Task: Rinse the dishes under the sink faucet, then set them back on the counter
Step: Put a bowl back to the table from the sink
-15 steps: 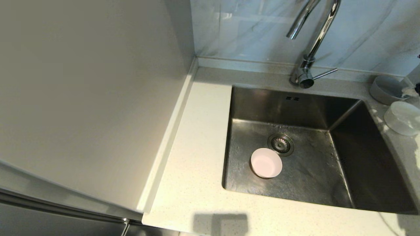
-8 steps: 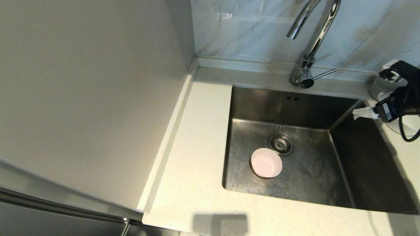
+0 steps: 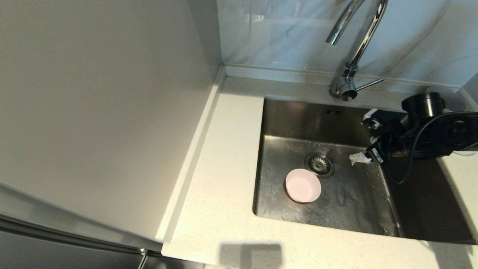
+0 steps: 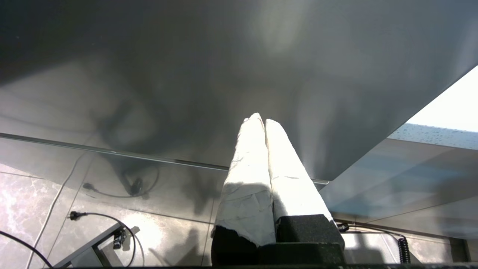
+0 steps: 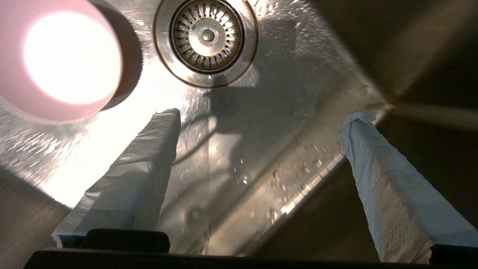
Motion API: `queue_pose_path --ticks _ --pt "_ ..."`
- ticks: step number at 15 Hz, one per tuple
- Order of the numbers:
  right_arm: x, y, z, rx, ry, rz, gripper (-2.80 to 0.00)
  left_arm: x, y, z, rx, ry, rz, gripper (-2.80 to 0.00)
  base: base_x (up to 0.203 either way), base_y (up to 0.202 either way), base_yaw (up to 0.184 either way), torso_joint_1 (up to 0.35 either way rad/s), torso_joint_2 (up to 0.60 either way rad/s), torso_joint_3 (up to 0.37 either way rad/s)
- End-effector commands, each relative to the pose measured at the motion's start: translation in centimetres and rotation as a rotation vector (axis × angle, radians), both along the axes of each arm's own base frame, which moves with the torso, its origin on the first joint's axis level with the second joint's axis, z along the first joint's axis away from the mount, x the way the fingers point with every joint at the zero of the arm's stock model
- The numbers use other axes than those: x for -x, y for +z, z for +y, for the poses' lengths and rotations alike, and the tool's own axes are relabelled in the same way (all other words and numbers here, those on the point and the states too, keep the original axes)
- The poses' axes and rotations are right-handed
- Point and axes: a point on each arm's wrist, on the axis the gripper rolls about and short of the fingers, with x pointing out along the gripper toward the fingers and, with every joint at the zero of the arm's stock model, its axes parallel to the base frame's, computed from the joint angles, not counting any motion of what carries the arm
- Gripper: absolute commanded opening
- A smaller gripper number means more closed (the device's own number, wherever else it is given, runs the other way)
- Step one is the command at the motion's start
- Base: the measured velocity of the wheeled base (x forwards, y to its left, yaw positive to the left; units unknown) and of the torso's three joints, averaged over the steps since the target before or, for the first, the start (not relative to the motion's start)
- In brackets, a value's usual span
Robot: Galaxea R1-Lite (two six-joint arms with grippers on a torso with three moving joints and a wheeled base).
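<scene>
Dishes are mostly out of sight just now: only the pink bowl [image 3: 303,185] shows, sitting upright on the floor of the sink [image 3: 418,209], just near and left of the drain strainer [image 3: 319,164]. The other bowls cannot be seen; the right arm covers the far right corner of the counter [image 3: 220,209]. No water runs from the faucet [image 3: 357,45], though droplets speckle the sink floor, so I cannot say for sure whether this bowl has had its rinse.

The right gripper [image 3: 364,140] hangs over the right half of the sink, right of the strainer and well apart from the pink bowl, its fingers [image 5: 138,175] spread wide with nothing between them. The left gripper [image 4: 261,121] is parked low beside a grey cabinet front, away from the sink, its fingers pressed together and empty.

My judgement: the job is in an early or middle stage. The pink bowl has yet to be picked up and set back on the counter.
</scene>
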Motion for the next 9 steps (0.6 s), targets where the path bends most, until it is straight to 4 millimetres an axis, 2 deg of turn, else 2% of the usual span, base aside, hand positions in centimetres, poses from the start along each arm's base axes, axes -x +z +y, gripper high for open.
queue_pose_path --ticks 1,3,4,7,9 --pt "-2.7 -4.8 1.1 0.019 0.013 0.048 0.00 0.0 0.0 0.0 0.001 0.001 -0.004 -2.80 0.000 0.000 0.000 0.000 0.00 0.000" --pt "-4.2 -5.9 2.1 0.058 0.000 -0.052 0.00 0.0 0.0 0.0 0.001 0.001 -0.004 -2.80 0.000 0.000 0.000 0.000 0.00 0.000" --pt "-4.2 -6.6 2.4 0.072 0.006 -0.063 0.00 0.0 0.0 0.0 0.001 0.001 -0.005 -2.80 0.000 0.000 0.000 0.000 0.00 0.000" --pt "-2.7 -7.9 2.8 0.104 0.122 -0.048 0.00 0.0 0.0 0.0 0.001 0.001 -0.004 -2.80 0.000 0.000 0.000 0.000 0.00 0.000" --pt "-1.6 -7.4 3.5 0.093 0.157 -0.024 0.00 0.0 0.0 0.0 0.001 0.001 -0.004 -2.80 0.000 0.000 0.000 0.000 0.00 0.000"
